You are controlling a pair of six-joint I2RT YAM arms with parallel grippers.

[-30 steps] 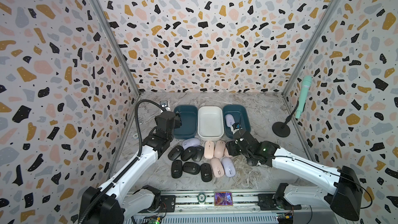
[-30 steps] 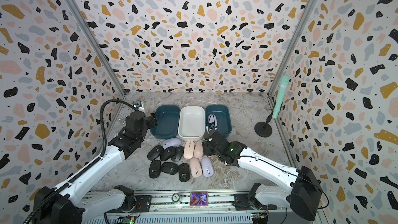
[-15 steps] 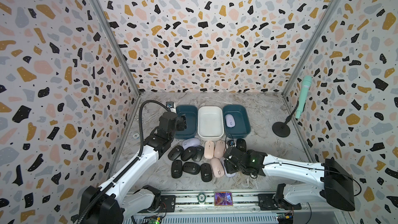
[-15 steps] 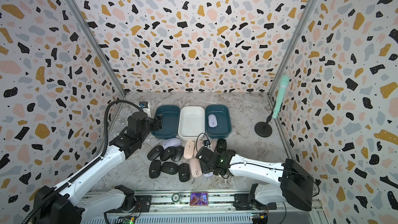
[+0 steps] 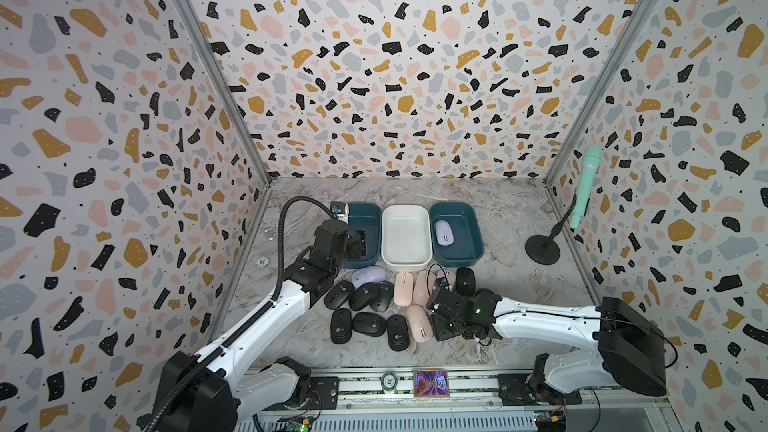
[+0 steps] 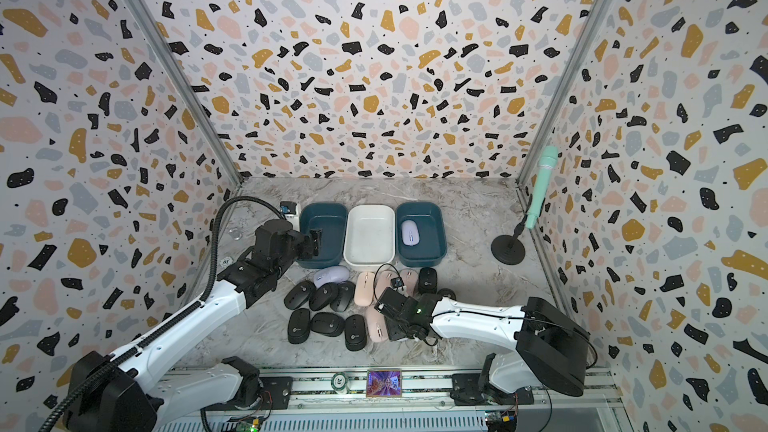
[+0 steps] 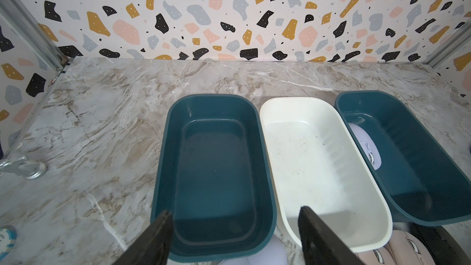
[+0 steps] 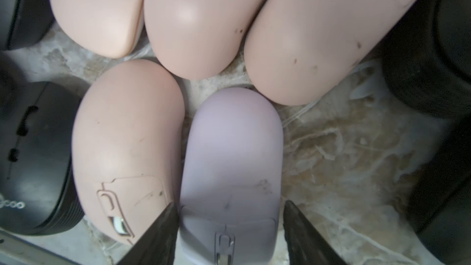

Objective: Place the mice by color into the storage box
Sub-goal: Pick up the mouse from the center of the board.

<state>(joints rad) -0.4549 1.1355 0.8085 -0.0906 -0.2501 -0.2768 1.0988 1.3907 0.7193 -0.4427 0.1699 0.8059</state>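
right claw (image 8: 229,202) open, straddling lavender mouse (image 8: 233,149) on table (image 8: 344,149), not pinched yet. Next: close, lift clear of pink mice (image 8: 127,136), drop in right teal bin (image 5: 471,243) (second lavender mouse (image 5: 443,232) already there). left claw (image 7: 235,209) open, empty, over left teal bin (image 7: 170,161).

This was a robotics lab booth set up for recording. A white rectangular plastic bin (image 5: 405,234) sat on a grey marble-patterned desk (image 5: 415,191). Behind the bin and on both sides of it rose flat panels papered in a terrazzo print (image 5: 395,76), joined by bare aluminium corner posts (image 5: 216,76). In front of the bin ran a slotted aluminium rail (image 5: 469,384). It carried a white jointed left robot arm (image 5: 257,326) and a matching right robot arm (image 5: 548,322), with exposed circuit boards (image 5: 548,419) just below. To the right of the bin stood a mint-green microphone (image 5: 586,184) on a black round stand.
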